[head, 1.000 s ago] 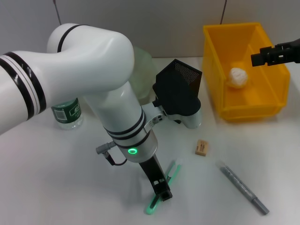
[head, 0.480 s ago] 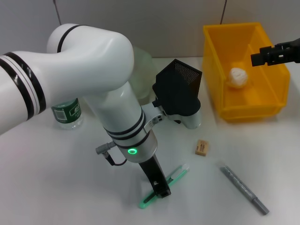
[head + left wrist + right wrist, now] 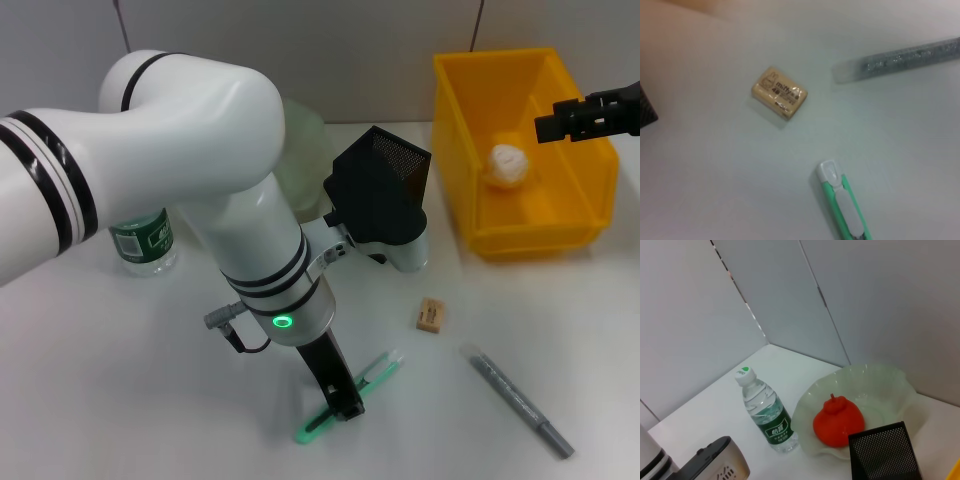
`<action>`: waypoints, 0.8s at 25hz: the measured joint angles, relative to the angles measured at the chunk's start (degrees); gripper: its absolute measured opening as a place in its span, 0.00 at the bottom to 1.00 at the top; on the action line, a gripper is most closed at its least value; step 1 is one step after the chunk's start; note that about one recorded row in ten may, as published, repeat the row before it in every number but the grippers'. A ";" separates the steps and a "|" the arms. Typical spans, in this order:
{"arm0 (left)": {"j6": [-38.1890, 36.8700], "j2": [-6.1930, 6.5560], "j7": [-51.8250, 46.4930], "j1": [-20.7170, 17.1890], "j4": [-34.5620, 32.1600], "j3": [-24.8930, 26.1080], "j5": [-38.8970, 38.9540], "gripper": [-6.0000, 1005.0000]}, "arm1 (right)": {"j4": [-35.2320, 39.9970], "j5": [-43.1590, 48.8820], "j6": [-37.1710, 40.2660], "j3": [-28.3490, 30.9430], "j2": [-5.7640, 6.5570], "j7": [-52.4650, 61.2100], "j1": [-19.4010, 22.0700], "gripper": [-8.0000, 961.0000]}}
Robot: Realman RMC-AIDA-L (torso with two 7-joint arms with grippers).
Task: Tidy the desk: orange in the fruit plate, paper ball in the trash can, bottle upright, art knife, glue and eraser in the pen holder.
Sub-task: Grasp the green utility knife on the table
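The left gripper [image 3: 345, 408] is set down on the green art knife [image 3: 350, 396], at six o'clock from the pen holder [image 3: 378, 192]; grip cannot be told. The right gripper [image 3: 560, 119] is parked over the yellow bin [image 3: 520, 150].

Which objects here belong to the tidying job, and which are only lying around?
Job:
art knife, under the left gripper
eraser
glue
pen holder
orange in fruit plate
bottle, upright
paper ball in trash can

Lying around:
nothing; right gripper parked over the can

Art knife [image 3: 350, 397] swung flatter under left hand [image 3: 345, 405].
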State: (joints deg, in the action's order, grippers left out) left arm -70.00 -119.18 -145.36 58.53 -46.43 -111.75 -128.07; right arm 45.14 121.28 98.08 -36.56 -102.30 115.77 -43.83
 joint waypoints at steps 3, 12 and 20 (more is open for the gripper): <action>-0.01 0.00 0.02 0.02 0.02 -0.14 -0.10 0.35 | 0.04 0.00 0.05 0.00 0.00 -0.03 -0.02 0.77; -0.02 0.00 0.09 0.05 -0.11 -0.15 -0.15 0.24 | 0.10 0.00 0.11 0.00 0.00 -0.10 -0.03 0.77; 0.05 0.00 -0.03 -0.02 -0.10 -0.23 -0.17 0.24 | 0.13 0.00 0.36 0.00 0.00 -0.10 -0.01 0.77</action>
State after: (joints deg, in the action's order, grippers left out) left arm -69.96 -119.18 -145.39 58.52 -46.52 -111.97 -128.24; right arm 45.26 121.28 98.44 -36.56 -102.30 115.66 -43.84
